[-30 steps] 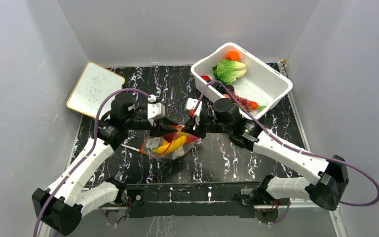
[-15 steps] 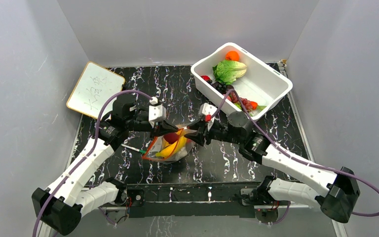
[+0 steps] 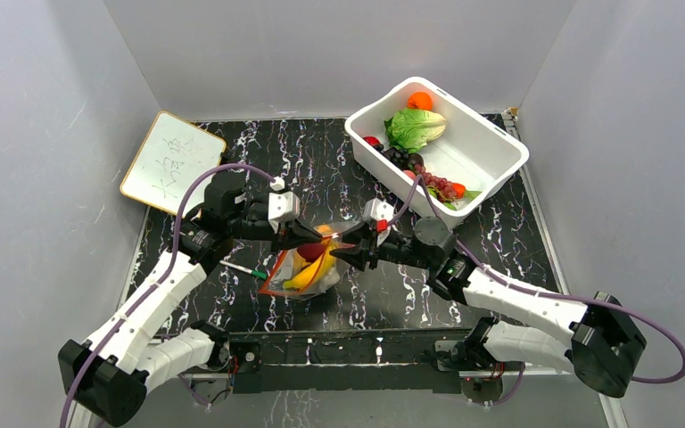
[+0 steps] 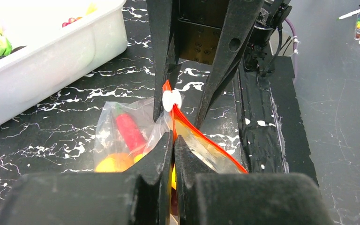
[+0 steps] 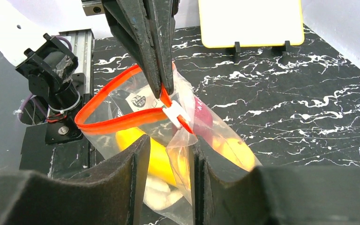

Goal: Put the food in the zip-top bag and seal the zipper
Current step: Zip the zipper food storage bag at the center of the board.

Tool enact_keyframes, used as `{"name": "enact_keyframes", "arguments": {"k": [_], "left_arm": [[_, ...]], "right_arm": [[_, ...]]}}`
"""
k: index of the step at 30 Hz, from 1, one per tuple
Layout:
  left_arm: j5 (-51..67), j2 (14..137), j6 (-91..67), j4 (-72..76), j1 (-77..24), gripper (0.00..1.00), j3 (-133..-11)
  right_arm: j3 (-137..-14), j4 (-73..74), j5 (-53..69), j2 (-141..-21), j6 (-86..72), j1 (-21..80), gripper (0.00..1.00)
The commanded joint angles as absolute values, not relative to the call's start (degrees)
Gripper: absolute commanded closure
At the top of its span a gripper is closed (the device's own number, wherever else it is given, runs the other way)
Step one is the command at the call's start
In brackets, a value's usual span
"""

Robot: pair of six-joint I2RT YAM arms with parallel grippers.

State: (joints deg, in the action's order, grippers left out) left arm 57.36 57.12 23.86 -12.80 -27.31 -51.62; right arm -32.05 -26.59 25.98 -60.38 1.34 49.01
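The zip-top bag [image 3: 308,267] stands on the black marbled table between both arms, its mouth gaping. Inside is food: a yellow piece [image 5: 154,154], an orange piece [image 5: 236,150], a white piece [image 5: 161,197] and a dark red piece [image 4: 130,131]. The red-orange zipper [image 5: 117,123] loops round the mouth, with a white slider [image 5: 176,112] at one end. My left gripper [image 4: 173,138] is shut on the zipper strip close to the slider. My right gripper [image 5: 168,143] is open, its fingers straddling the bag's clear corner just below the slider.
A white tub [image 3: 491,147] at the back right holds a lettuce [image 3: 415,127], an orange piece [image 3: 420,100] and dark grapes. A small whiteboard [image 3: 172,160] leans at the back left. A green-and-white pen [image 3: 243,269] lies left of the bag.
My right gripper opened and drew in low beside the bag's corner. A dark red piece still shows in the bag's mouth. My left gripper closed on the zipper strip, and the bag stands more upright.
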Motion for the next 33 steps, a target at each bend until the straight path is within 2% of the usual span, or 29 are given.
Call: {"name": "enact_keyframes", "arguments": {"k": [1,2,4,5,6,9,10,11,14,26,28,31,32,33], "left_arm": [[60.58,54.64,23.14,-10.16,-27.42,1.00,-50.40],[60.88,54.59,22.73,-9.85,-27.42,1.00,-50.30],[60.94,54.59,21.65,-9.30,-27.42,1.00,-50.48],[60.57,54.51,20.79,-8.86,-27.40,1.00,-50.57],[59.51,54.43,19.23,-8.30,-27.42,0.98,-50.66],[56.61,53.96,14.64,-4.44,-27.42,0.58,-50.23],[56.37,53.81,12.67,-2.39,-27.42,0.51,-49.99],[56.46,53.74,11.63,-1.16,-27.42,0.47,-49.72],[56.61,53.17,9.20,1.60,-27.42,0.45,-49.75],[53.26,51.52,8.02,4.21,-27.44,0.45,-49.73],[51.41,51.10,7.76,6.11,-27.38,0.50,-48.74],[49.90,50.72,7.89,6.95,-27.42,0.64,-48.22],[49.50,50.77,8.56,6.46,-27.42,0.71,-48.40],[49.35,50.92,9.95,4.42,-27.42,0.83,-49.06]], "right_arm": [[-34.25,-31.09,27.69,-60.78,3.51,48.96,0.69],[-34.52,-30.66,27.85,-60.91,4.04,48.93,0.76],[-35.10,-29.87,28.47,-60.95,5.05,48.95,0.96],[-35.34,-29.66,28.41,-60.76,5.12,48.91,1.00],[-35.51,-29.70,28.34,-60.61,4.98,48.95,1.00],[-36.35,-30.90,28.42,-60.70,3.26,48.94,1.00],[-37.02,-30.99,28.31,-61.04,2.16,48.95,1.00],[-37.85,-30.71,28.10,-61.61,1.65,48.95,1.00],[-39.98,-29.20,27.03,-62.75,0.33,48.94,1.00],[-46.32,-26.21,23.68,-67.18,-7.27,48.91,1.00],[-46.65,-26.13,23.87,-67.80,-7.56,48.95,1.00],[-46.91,-26.11,23.59,-68.08,-7.80,48.95,1.00],[-46.93,-26.17,23.52,-68.03,-7.82,48.95,1.00],[-47.09,-25.90,23.07,-67.86,-7.82,48.93,1.00]]}}
